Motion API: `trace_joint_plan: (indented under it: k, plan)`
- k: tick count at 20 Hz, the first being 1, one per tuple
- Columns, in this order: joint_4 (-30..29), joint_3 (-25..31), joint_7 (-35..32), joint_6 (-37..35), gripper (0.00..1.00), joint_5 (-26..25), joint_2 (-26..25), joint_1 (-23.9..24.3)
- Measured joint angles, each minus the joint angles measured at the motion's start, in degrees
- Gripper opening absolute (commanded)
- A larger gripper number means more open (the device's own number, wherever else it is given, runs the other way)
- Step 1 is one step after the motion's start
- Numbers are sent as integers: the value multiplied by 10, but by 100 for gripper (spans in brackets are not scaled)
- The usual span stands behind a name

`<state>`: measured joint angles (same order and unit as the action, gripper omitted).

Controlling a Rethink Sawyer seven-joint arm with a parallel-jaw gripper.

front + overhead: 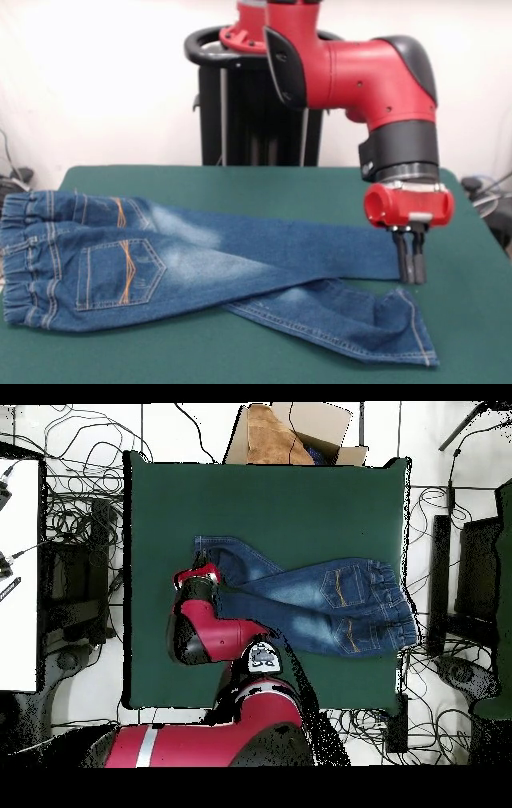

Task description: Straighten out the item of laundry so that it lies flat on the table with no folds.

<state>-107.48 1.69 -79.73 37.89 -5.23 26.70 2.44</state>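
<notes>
Denim jeans (200, 264) legs crossed | gripper (409, 276) fingers together, hem contact unclear

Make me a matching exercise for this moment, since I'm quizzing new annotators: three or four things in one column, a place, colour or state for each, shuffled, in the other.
Things:
1. jeans
2. gripper
3. table
4. cardboard box

Descriptions:
A. dark green top
B. beyond the table's edge, across from the robot
C. legs crossed one over the other
D. fingers close together at a leg's end

Pairs: 1-C, 2-D, 3-A, 4-B
</notes>
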Motion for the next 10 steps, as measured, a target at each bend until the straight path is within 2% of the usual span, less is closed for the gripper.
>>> trace_joint_plan:
  k: [10]
  plan:
    - [2,0,0,27,0,0,-9,-14]
